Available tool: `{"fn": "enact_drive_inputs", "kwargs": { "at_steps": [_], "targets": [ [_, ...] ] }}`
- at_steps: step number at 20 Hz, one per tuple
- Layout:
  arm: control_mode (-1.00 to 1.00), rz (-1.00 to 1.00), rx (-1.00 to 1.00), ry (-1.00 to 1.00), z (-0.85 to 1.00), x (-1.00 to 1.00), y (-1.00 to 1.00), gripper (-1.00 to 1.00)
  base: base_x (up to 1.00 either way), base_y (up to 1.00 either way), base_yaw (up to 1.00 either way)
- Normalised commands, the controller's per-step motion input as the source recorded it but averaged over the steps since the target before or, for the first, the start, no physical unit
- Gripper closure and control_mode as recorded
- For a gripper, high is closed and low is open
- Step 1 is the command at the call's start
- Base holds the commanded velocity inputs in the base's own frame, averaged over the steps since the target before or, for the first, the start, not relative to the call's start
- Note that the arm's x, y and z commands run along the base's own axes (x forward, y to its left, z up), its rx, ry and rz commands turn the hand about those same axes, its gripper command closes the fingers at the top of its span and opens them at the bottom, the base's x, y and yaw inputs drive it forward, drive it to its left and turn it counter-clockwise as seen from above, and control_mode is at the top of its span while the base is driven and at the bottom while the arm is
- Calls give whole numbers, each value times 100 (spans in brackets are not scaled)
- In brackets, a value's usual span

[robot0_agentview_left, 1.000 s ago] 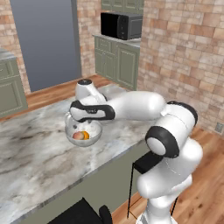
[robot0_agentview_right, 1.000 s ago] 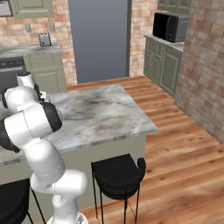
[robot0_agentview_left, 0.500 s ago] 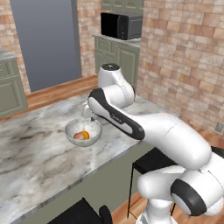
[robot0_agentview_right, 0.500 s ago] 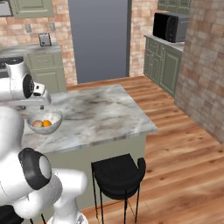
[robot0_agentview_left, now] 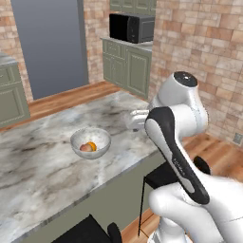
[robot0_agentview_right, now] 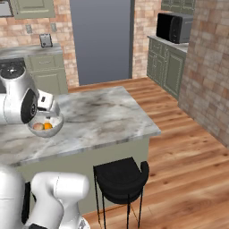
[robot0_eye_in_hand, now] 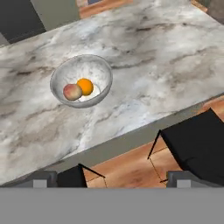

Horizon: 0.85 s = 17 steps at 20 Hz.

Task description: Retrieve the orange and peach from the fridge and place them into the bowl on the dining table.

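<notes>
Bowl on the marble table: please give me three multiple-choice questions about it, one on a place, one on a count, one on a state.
1. Where is the peach?
A. on the floor
B. inside the bowl
C. on a stool

2. How many fruits lie in the bowl?
A. none
B. two
C. four

3. How is the end effector?
A. open and empty
B. shut on the orange
C. shut on the bowl's rim

Key: 1 B, the peach rests in the bowl beside the orange. 2 B, just those two fruits show there. 3 A, the end effector has its fingertips wide apart with nothing between them, away from the bowl on the dining table.
</notes>
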Motion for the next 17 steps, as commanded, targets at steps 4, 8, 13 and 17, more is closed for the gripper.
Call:
{"fn": "enact_drive_inputs", "kwargs": {
  "at_steps": [4,8,13,17],
  "targets": [
    [-100,-7,8,-25,18,-100,-35,-100,0,0,0],
    [-100,-5,0,-28,9,-100,-2,-100,0,0,0],
    [-100,-8,-5,-16,10,-91,29,-100,0,0,0],
    [-100,-12,-17,-9,4,-65,70,-100,0,0,0]
  ]
}}
